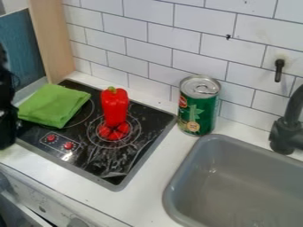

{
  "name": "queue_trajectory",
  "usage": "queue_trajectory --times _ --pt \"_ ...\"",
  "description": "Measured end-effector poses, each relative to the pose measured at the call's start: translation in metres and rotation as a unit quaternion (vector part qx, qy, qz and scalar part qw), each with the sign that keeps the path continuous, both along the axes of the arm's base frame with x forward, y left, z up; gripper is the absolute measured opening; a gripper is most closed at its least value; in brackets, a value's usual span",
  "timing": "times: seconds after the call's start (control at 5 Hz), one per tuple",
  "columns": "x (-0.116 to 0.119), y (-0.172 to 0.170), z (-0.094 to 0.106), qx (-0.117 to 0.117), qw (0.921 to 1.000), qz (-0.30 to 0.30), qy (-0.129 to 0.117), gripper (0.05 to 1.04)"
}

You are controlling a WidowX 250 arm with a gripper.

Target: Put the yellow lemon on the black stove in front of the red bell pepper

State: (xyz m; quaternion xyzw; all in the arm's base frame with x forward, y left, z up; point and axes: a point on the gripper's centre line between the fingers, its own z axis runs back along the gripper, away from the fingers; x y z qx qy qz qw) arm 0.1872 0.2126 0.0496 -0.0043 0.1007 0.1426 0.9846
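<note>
On stove (89,160) | green cloth (52,105) (slants up-right) near gripper (7,126), can't tell grip | red pepper (114,106) upright, stem (112,89) up

Oblique close view of the counter (148,190), from above its front side.
The camera faces down toward the tiled wall (172,40), near enough that the sink (237,193) runs past the frame's lower right corner.

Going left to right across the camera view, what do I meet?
Black robot arm at the left edge, folded bright green cloth, upright red bell pepper, green cylindrical can with a silver lid, black curved faucet.
</note>
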Motion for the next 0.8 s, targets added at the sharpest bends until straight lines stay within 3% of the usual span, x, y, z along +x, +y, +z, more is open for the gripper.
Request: queue_trajectory --times 0.2,0.4,0.6,0.8 --pt "0.007 -0.046 0.031 -0.037 0.9972 -0.041 -0.051 0.806" --pt "0.011 -0.093 0.037 -0.06 0.9909 -0.109 -0.052 0.806" --pt "0.018 -0.144 0.026 -0.072 0.9831 -0.164 -0.037 0.806" --pt "0.03 -0.167 0.022 -0.07 0.9782 -0.188 -0.054 0.806"
